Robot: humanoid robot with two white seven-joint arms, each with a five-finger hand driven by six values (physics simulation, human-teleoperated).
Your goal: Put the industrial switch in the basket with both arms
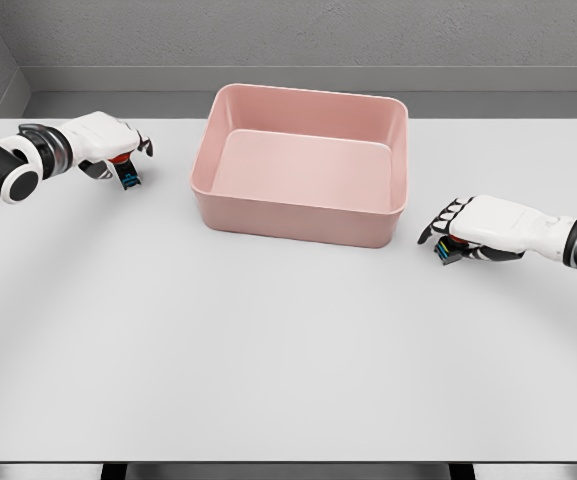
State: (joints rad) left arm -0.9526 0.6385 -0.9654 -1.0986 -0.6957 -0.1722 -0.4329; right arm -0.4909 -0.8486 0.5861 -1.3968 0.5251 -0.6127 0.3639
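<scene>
A pink basket (268, 215) stands empty at the back middle of the white table. To its left, my left hand (126, 152) curls over a small industrial switch (129, 178) with a red top and a blue-black base. On the basket's right, my right hand (446, 232) curls over a second switch (450, 250) of the same kind, close to the basket's front right corner. Both switches are mostly hidden under the fingers and appear to rest at table level.
The white table (288, 360) stretches wide in front of the basket, its front edge near the bottom of the view. A grey wall runs behind the table.
</scene>
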